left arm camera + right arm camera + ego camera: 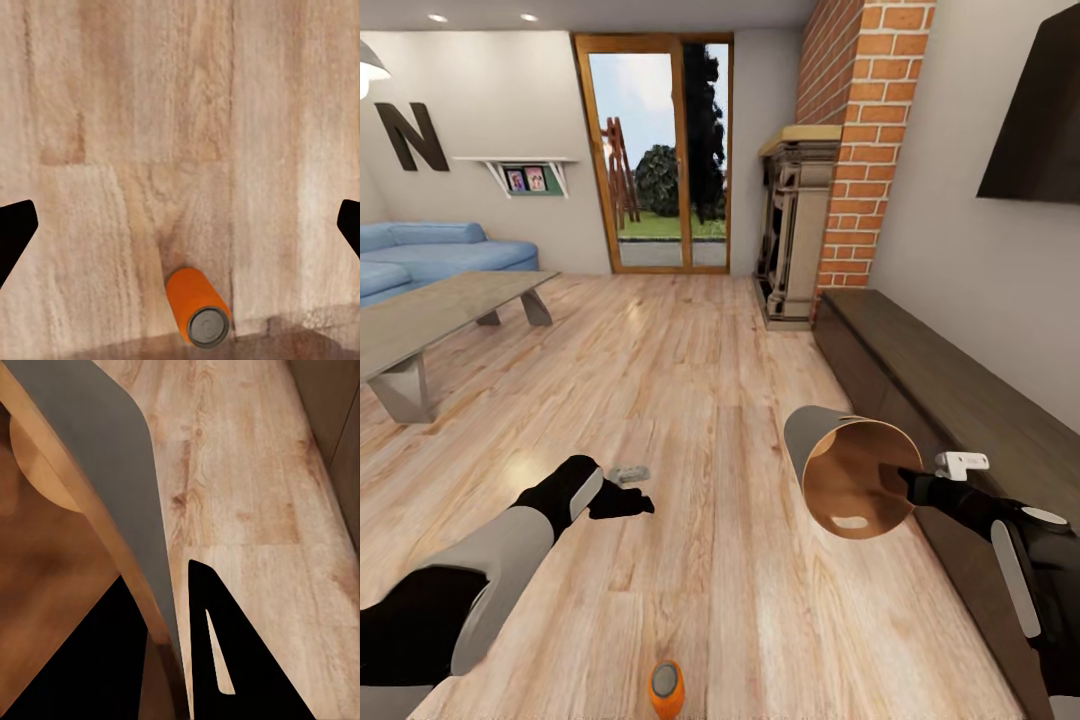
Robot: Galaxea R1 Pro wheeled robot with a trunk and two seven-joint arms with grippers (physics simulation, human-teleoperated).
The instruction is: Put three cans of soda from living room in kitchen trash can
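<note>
One orange can of soda stands upright on the light wood floor at the near edge of the head view. The left wrist view shows the same can with its silver top facing the camera. My left gripper hangs open above the floor, some way beyond the can, holding nothing. My right gripper is shut on the rim of the tan wooden trash can, one finger inside and one outside. The bin is lifted and tilted, its brown inside facing me. The other two cans are out of view.
A long dark low cabinet runs along the right wall, close to my right arm. The brick fireplace stands beyond it. A grey-topped low table and a blue sofa are at the left. A glass door is in the far wall.
</note>
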